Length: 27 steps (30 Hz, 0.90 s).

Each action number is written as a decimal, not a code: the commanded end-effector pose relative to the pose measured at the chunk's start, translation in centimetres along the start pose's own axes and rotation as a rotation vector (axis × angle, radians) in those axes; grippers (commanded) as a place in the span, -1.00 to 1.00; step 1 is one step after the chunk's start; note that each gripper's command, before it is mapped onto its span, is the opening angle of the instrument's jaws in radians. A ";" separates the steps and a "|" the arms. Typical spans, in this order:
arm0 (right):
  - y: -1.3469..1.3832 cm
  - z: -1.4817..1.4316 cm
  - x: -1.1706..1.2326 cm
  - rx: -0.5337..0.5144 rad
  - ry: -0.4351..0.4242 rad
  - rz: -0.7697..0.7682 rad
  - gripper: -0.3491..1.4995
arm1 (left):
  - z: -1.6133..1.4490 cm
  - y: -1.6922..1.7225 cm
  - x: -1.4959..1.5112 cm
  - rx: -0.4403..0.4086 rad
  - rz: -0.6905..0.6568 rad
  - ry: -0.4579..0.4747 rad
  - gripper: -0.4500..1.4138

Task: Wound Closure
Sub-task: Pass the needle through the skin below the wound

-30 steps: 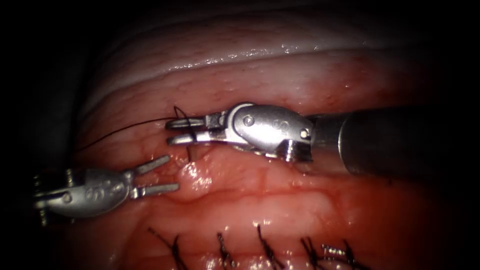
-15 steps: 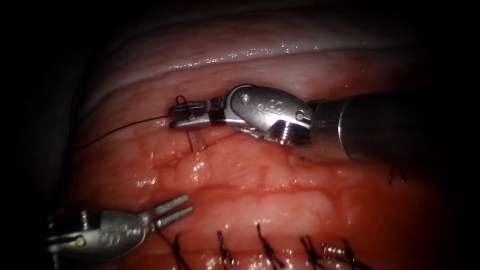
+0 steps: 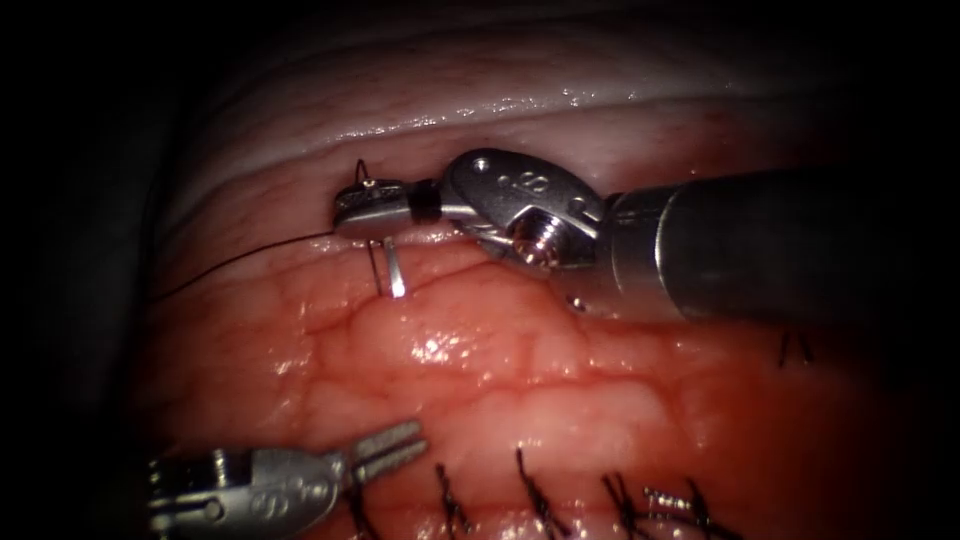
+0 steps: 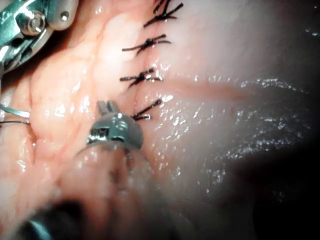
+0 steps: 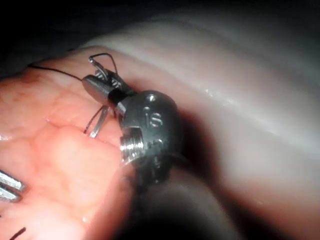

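Needle [image 3: 394, 272] sits clenched in the right tool [image 3: 372, 203], gripped near its upper end; the exposed steel runs down from the jaws and meets the tissue [image 3: 480, 350] just below, its lower part apparently buried, though how deep cannot be told. Thread [image 3: 240, 260] trails left from the jaws across the tissue, with a small loop above them. Stiff, thin and slick, the needle likely twists in a loose grip, so a firm hold on the body, away from the tip, suits it; the thread is light and limp. The tissue looks soft, wet and easily torn. The left tool [image 3: 390, 450] hovers near the finished stitches [image 3: 530, 490], jaws barely parted, grasping nothing.
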<state>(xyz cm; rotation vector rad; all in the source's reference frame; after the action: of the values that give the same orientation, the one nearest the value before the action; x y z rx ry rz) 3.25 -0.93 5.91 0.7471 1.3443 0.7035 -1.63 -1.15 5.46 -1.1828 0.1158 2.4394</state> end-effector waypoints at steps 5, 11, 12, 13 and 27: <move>0.04 0.09 -0.02 0.003 0.000 0.049 -1.00 | 0.11 -0.03 -0.04 -0.001 -0.002 0.000 -0.77; 0.01 0.11 -0.05 0.008 0.009 0.117 -1.00 | 0.19 -0.09 -0.14 0.000 0.001 0.001 -0.77; 0.00 0.11 -0.06 0.008 0.009 0.128 -1.00 | 0.20 -0.10 -0.16 0.001 0.002 0.001 -0.77; -0.01 0.12 -0.07 0.008 0.011 0.151 -1.00 | 0.22 -0.11 -0.18 0.001 0.003 0.002 -0.77; -0.13 0.21 -0.15 0.014 0.015 0.381 -1.00 | 0.30 -0.19 -0.32 -0.006 0.011 -0.007 -0.77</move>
<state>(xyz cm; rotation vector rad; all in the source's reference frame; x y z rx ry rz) 3.36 -1.15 5.87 1.0262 1.2272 1.0067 -1.54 -1.00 5.87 -1.1766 0.1140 2.4559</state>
